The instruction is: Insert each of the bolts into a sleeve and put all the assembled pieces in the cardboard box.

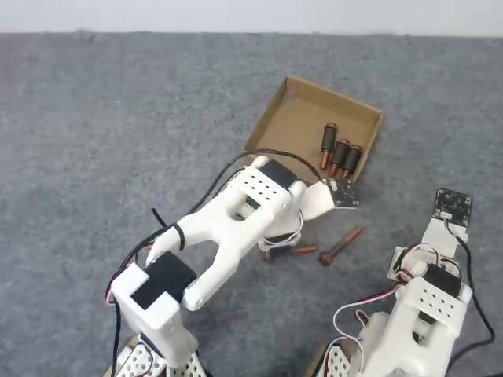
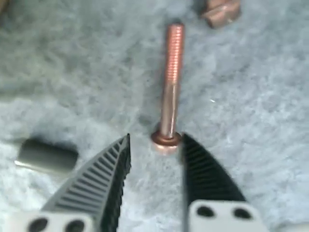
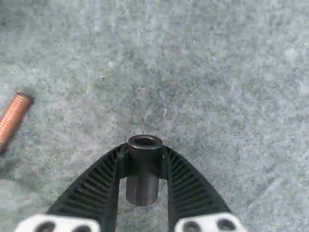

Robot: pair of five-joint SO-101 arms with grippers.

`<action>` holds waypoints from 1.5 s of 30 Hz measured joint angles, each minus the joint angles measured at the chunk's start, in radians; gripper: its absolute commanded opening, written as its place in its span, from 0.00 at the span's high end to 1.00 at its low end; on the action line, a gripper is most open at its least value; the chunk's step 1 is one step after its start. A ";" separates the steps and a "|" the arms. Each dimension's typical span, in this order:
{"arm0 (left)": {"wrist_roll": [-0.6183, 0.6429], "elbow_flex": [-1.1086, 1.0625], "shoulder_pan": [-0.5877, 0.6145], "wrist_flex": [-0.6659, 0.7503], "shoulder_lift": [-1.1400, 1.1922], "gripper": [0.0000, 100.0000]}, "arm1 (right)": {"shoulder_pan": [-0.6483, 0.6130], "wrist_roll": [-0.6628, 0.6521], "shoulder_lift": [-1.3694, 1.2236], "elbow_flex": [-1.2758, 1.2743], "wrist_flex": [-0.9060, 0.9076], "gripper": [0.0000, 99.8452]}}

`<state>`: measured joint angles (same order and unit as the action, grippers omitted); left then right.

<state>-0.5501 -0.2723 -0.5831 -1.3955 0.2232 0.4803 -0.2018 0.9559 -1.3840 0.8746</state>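
Where left fingers (image 2: 108, 169) stood: released, straddling a bolt's (image 2: 170, 82) head on the bench (image 2: 260, 96), seemingly lined up to pinch it.
Right fingers (image 3: 96, 188): clenched on a sleeve (image 3: 143, 166), bore facing outward, likely so a bolt could enter.
Spare sleeve (image 2: 46, 155): lying beside the left fingers.
Box (image 1: 291, 118): held three finished pieces (image 1: 339, 155).

Loose copper bolt (image 1: 340, 245) near cardboard box (image 1: 297, 124)
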 measured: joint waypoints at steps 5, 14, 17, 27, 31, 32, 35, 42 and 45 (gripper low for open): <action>0.120 0.000 -0.077 -0.051 -0.011 0.99 | 0.000 0.000 0.000 0.000 0.000 0.99; 0.227 -0.226 -0.169 -0.012 -0.296 0.99 | 0.000 0.000 0.000 0.000 0.000 0.99; 0.302 -0.356 -0.169 0.103 -0.341 0.99 | 0.000 0.000 0.000 0.000 0.000 0.99; 0.770 -0.588 -0.167 0.446 -0.353 0.99 | 0.000 0.000 0.000 0.000 0.000 0.99; 0.895 -0.657 -0.130 0.614 -0.353 0.99 | 0.000 0.000 0.000 0.000 0.000 0.99; 0.925 -0.663 -0.114 0.649 -0.353 0.99 | 0.000 0.000 0.000 0.000 0.000 0.99; 0.994 -0.672 -0.061 0.717 -0.353 0.99 | 0.000 0.000 0.000 0.000 0.000 0.99; 1.039 -0.672 0.029 0.830 -0.353 0.99 | 0.000 0.000 0.000 0.000 0.000 0.99; 1.039 -0.672 0.063 0.905 -0.353 0.99 | 0.000 0.000 0.000 0.000 0.000 0.99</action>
<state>0.4887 -0.9444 -0.5201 -0.4902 -0.1297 0.4803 -0.2018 0.9559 -1.3840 0.8746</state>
